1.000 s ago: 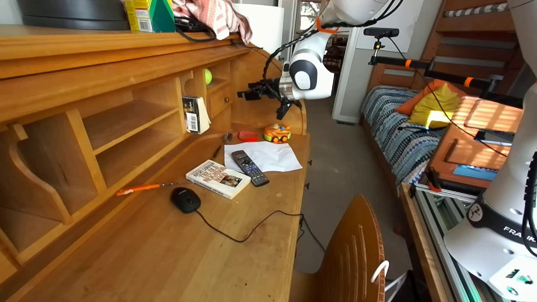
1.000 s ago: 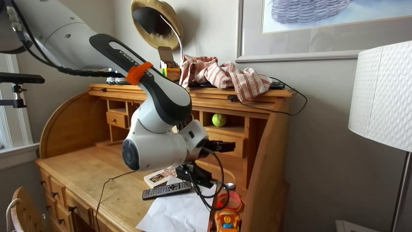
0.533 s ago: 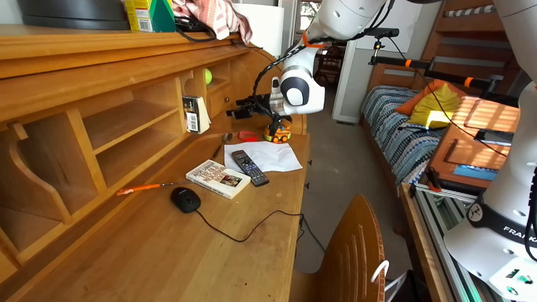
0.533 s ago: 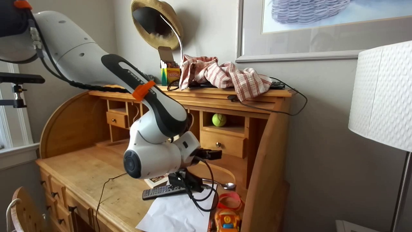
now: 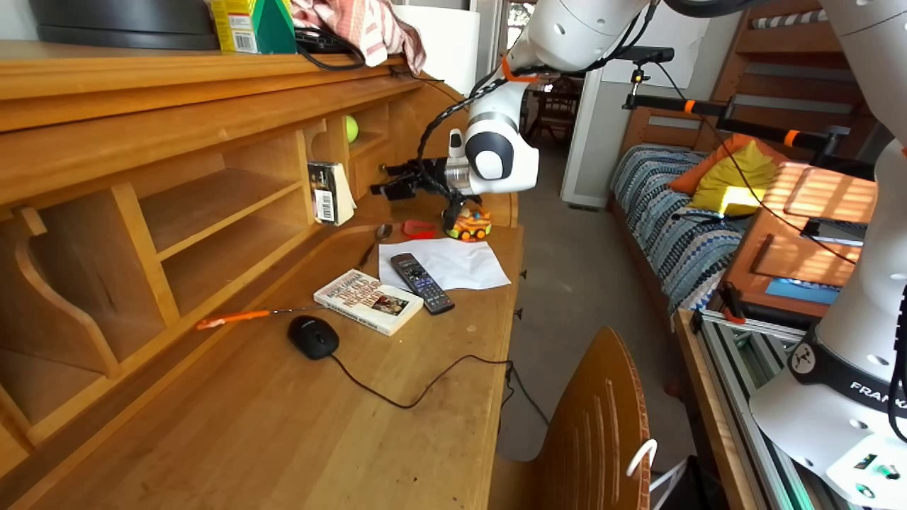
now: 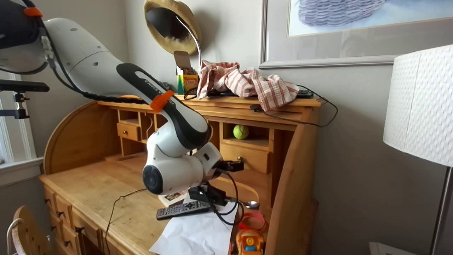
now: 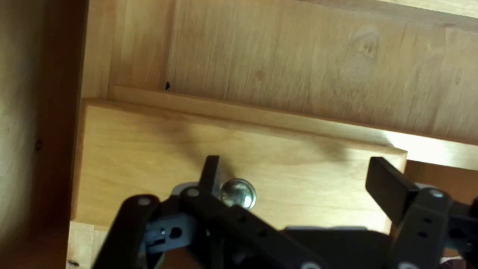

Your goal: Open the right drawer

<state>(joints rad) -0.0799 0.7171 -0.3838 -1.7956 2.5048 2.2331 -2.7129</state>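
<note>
The right drawer [image 6: 255, 161] is pale wood and sits under a small cubby in the desk's hutch, its front against the frame. A round metal knob [image 7: 238, 193] is fixed to that front. My gripper [image 7: 295, 164] stands open in the wrist view, spread across the drawer. The knob lies between the jaws, close beside the left-hand finger [image 7: 211, 173]; whether they touch I cannot tell. Part of the knob is covered by the finger linkage. In both exterior views the black gripper [image 5: 382, 189] points at the drawer front with its tips near the knob.
A tennis ball [image 6: 241, 131] rests in the cubby above. Below on the desk lie a remote [image 5: 423, 283], paper [image 5: 468, 268], a paperback [image 5: 368, 302], a spoon [image 6: 252, 204], a red ring [image 6: 252, 221] and a toy car [image 5: 468, 224]. The desk's curved side panel [image 6: 295, 177] rises near the drawer.
My arm has come down and moved in toward the drawer, bringing the fingertips up to the knob. The jaws have stayed open. The drawer has not moved.
</note>
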